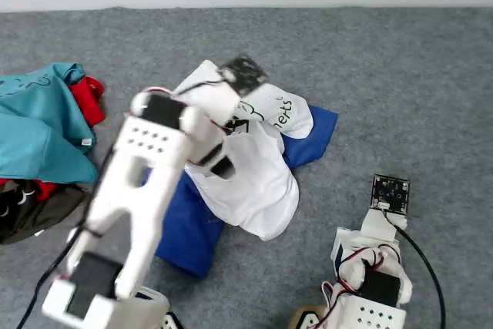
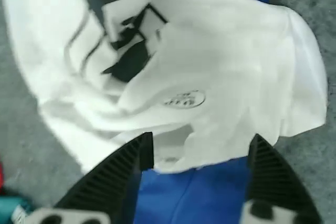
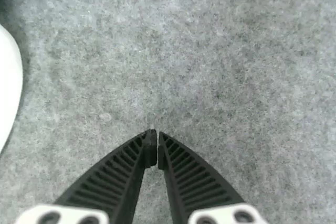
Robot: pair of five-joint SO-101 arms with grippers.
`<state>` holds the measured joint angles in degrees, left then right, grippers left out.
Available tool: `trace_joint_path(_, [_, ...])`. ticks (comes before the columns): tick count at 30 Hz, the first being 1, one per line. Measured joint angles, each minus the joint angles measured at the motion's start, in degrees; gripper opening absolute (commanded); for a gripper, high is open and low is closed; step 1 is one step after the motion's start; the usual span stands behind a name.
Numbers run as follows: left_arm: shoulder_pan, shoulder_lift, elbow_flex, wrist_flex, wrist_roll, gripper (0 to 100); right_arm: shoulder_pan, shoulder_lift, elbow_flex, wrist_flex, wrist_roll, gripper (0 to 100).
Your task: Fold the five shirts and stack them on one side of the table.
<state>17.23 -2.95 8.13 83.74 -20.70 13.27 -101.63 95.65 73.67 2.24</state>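
A crumpled white shirt (image 1: 254, 171) with black print lies on top of a blue shirt (image 1: 185, 229) at the table's middle. My left arm (image 1: 146, 182) stretches from the near left edge over both. In the left wrist view my left gripper (image 2: 200, 148) is open just above the white shirt (image 2: 226, 61), at its hem where the blue shirt (image 2: 199, 198) shows; nothing is held. My right gripper (image 3: 156, 140) is shut and empty over bare grey carpet, and the right arm (image 1: 370, 275) sits folded at the near right.
At the left edge a teal shirt (image 1: 38, 125) is heaped with a red one (image 1: 91, 99) and a dark one (image 1: 31, 213). Grey carpet (image 1: 400, 90) covers the table, with open room on the right and at the back.
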Motion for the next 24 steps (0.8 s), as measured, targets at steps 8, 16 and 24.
trace_joint_path(8, [3.52, 14.77, 0.00, -5.98, 3.34, 21, 0.00, 0.00, 0.00, 0.00, 0.00, 0.9])
trace_joint_path(16, [3.69, 16.97, 0.00, -7.82, -0.70, 1, 0.00, 0.00, 0.00, 0.00, 0.00, 0.9])
trace_joint_path(24, [0.44, 15.47, -7.74, -1.67, -0.44, 1, 0.00, 0.00, 0.00, 0.00, 0.00, 0.9])
